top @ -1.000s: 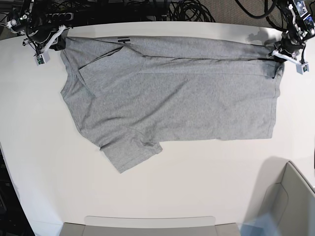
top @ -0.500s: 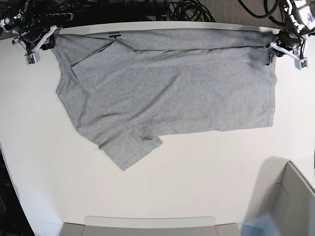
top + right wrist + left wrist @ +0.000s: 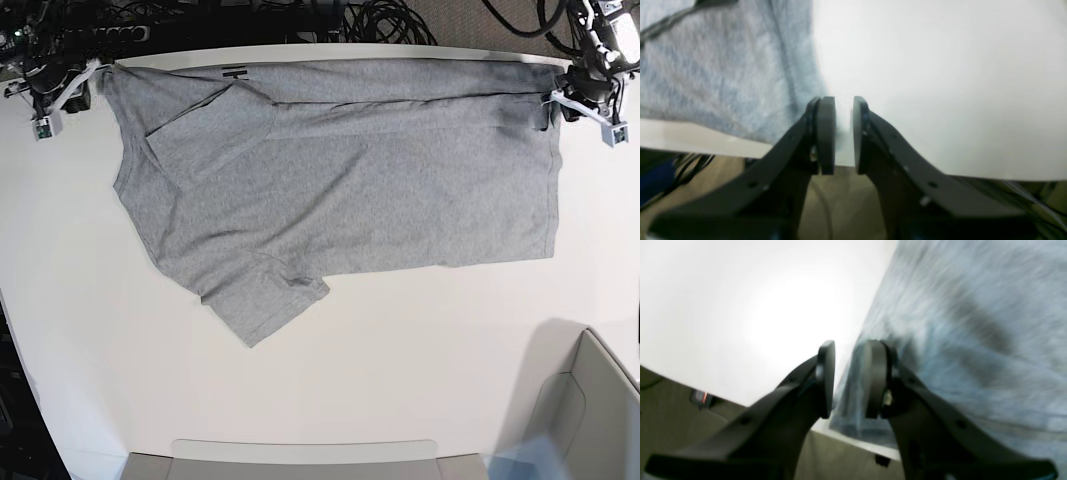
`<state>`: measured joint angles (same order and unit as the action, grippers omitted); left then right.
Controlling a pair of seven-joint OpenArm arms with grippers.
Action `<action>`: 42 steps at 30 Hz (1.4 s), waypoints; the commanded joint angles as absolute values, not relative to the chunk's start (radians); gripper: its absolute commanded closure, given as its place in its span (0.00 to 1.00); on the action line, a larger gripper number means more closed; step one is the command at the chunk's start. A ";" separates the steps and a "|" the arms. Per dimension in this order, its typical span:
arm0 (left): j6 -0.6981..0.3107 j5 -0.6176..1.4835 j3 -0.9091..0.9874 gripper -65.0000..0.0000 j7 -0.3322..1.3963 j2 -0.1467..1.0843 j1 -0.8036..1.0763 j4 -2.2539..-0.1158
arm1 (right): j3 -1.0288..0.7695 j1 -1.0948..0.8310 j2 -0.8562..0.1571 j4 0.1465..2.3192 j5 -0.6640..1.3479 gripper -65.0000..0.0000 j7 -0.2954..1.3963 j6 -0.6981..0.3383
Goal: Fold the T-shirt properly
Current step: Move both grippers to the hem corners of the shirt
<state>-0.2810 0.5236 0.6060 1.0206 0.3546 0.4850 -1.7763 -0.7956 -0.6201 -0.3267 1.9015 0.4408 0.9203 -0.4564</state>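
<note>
Base view: T-shirt lies spread across the tabletop's far half, soft, light, likely to sag and crease; far corners suit gripping. Left end effector and right end effector are each partly open near a corner

Bare white table in front of T-shirt, grey bins near corner

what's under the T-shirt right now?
The white table shows all around the T-shirt. A sliver of black lettering peeks out at the far folded edge; the rest of the underside is covered.
</note>
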 commanded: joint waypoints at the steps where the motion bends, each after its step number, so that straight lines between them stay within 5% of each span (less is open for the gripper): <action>1: -0.280 0.524 0.616 0.75 1.004 0.374 0.487 -1.811 | -0.831 -0.616 -0.341 1.937 0.443 0.85 0.905 -0.455; 7: -0.280 0.530 0.615 0.75 1.003 0.369 0.453 -1.880 | -0.905 -0.437 -0.361 1.982 0.443 0.85 0.906 -0.455; 14: -0.280 0.530 0.610 0.75 1.004 0.364 0.331 -1.910 | -0.564 -0.153 -0.412 1.923 0.430 0.85 0.906 -0.450; 19: -0.280 0.532 0.608 0.75 1.072 0.364 0.271 -1.910 | -0.334 0.097 -0.364 1.661 0.255 0.85 0.898 -0.449; 28: -0.280 0.532 0.608 0.75 1.133 0.328 0.200 -1.910 | -0.179 0.404 -0.275 1.063 0.077 0.85 0.743 -0.446; 34: -0.280 0.532 0.607 0.75 1.133 0.312 0.200 -1.910 | -0.180 0.363 -0.274 1.021 0.022 0.85 0.766 -0.446; 42: -0.280 0.532 0.607 0.75 1.133 0.314 0.180 -1.908 | -0.182 0.093 -0.274 1.411 0.012 0.85 0.947 -0.446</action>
